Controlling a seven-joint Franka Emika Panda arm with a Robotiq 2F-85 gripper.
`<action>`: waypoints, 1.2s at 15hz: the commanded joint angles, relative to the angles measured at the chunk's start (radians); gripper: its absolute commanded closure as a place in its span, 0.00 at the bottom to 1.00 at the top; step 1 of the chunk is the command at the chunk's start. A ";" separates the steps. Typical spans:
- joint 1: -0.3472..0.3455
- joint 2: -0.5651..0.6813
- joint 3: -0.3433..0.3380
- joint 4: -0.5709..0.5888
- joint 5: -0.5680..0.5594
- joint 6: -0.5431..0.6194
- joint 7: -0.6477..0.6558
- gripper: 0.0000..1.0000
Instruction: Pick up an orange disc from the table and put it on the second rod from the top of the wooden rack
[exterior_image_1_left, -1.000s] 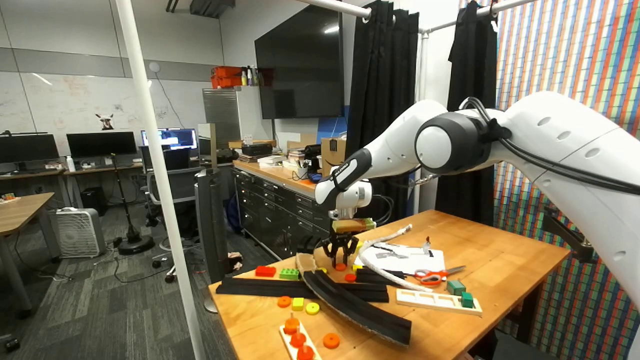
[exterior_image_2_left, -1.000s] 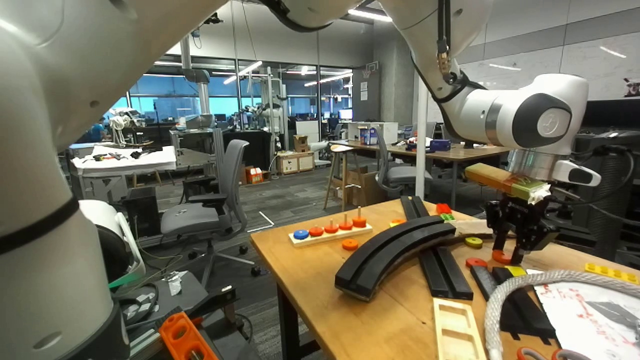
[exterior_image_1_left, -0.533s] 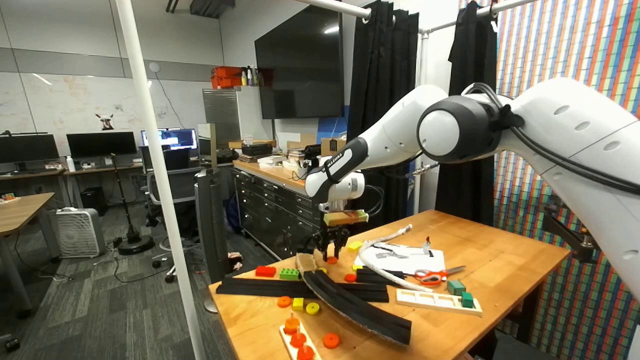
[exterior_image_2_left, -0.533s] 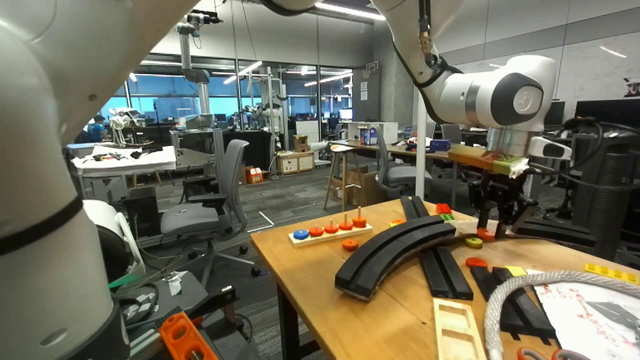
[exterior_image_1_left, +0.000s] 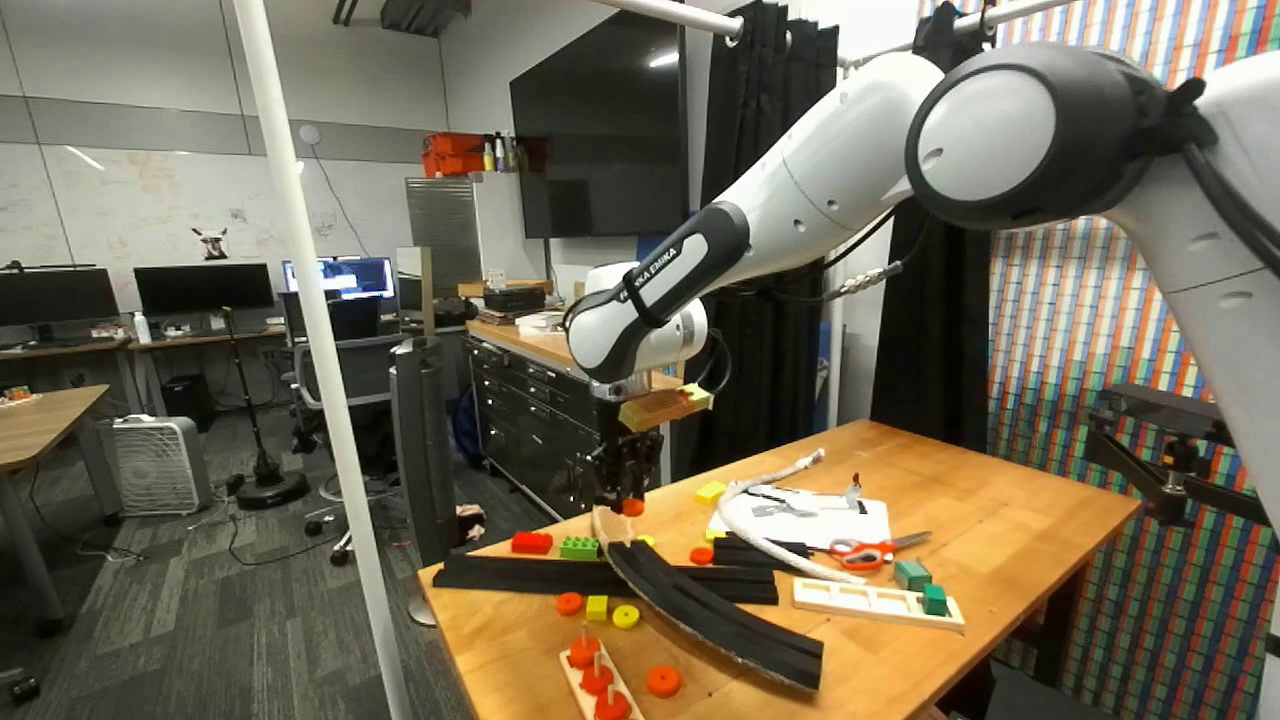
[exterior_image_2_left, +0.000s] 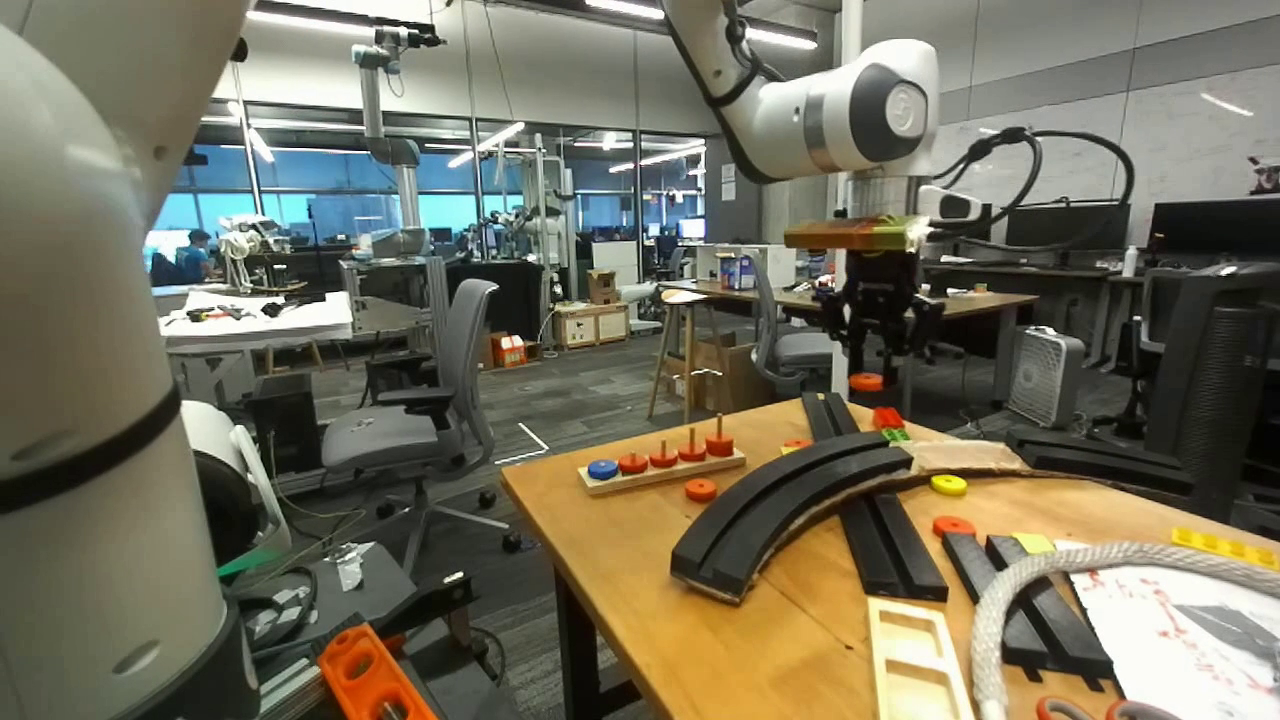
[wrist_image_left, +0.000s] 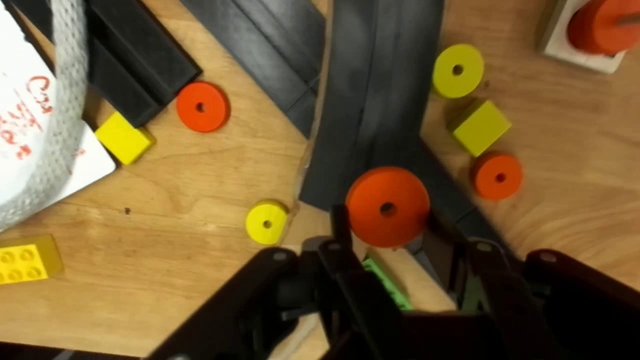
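My gripper (exterior_image_1_left: 620, 497) is shut on an orange disc (exterior_image_1_left: 633, 507), holding it above the table (exterior_image_1_left: 980, 480). In an exterior view the gripper (exterior_image_2_left: 872, 362) hangs in the air with the disc (exterior_image_2_left: 866, 382) at its tips. In the wrist view the disc (wrist_image_left: 388, 207) lies flat between both fingertips, its hole visible. The wooden rack is a pale board (exterior_image_2_left: 662, 475) with upright rods, a blue disc and several orange discs. The rack (exterior_image_1_left: 574, 680) is partly cut off in an exterior view; only its corner (wrist_image_left: 560, 47) shows in the wrist view. Another orange disc (exterior_image_2_left: 700, 489) lies beside it.
A raised curved black track (exterior_image_2_left: 790, 500) crosses a straight black track (exterior_image_1_left: 500, 573) between gripper and rack. Yellow discs (exterior_image_1_left: 625, 617), a yellow block (wrist_image_left: 481, 128), scissors (exterior_image_1_left: 862, 553), a white rope (exterior_image_1_left: 745, 520) and a paper sheet (exterior_image_1_left: 850, 515) lie on the table.
The gripper, holding the orange disc, has risen from near the tabletop and moved left in both exterior views. The other table objects have not moved.
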 joint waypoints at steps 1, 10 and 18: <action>0.035 -0.108 0.048 -0.131 -0.033 0.022 -0.099 0.78; 0.073 -0.155 0.151 -0.257 -0.017 0.028 -0.300 0.78; 0.085 -0.166 0.198 -0.333 -0.008 0.087 -0.371 0.78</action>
